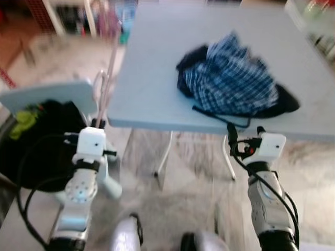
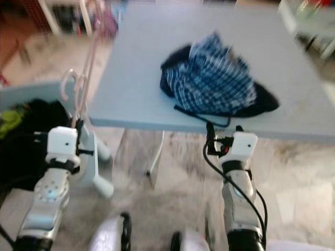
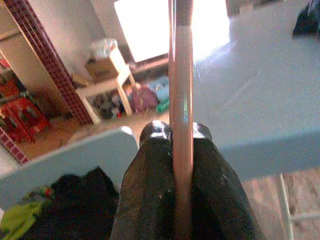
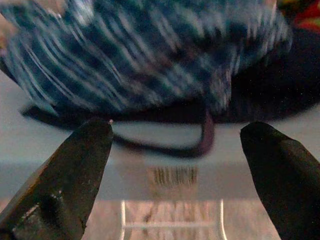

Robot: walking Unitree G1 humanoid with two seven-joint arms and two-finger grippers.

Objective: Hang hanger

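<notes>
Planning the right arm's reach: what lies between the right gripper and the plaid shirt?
In the right wrist view, a dark strap loop on the table's front strip lies between the open right gripper and the plaid shirt.

my fingers [image 4: 75, 175] black | hanger [image 3: 181, 100] pale pink | shirt [image 1: 230, 78] blue-white checked | table [image 1: 152, 73] light grey-blue | chair [image 1: 47, 94] light blue

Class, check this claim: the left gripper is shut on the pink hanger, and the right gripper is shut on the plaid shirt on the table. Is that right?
Not quite. The right gripper is open and holds nothing; the right wrist view shows its fingers spread before the plaid shirt on the table. The left gripper is indeed shut on the pink hanger.
</notes>
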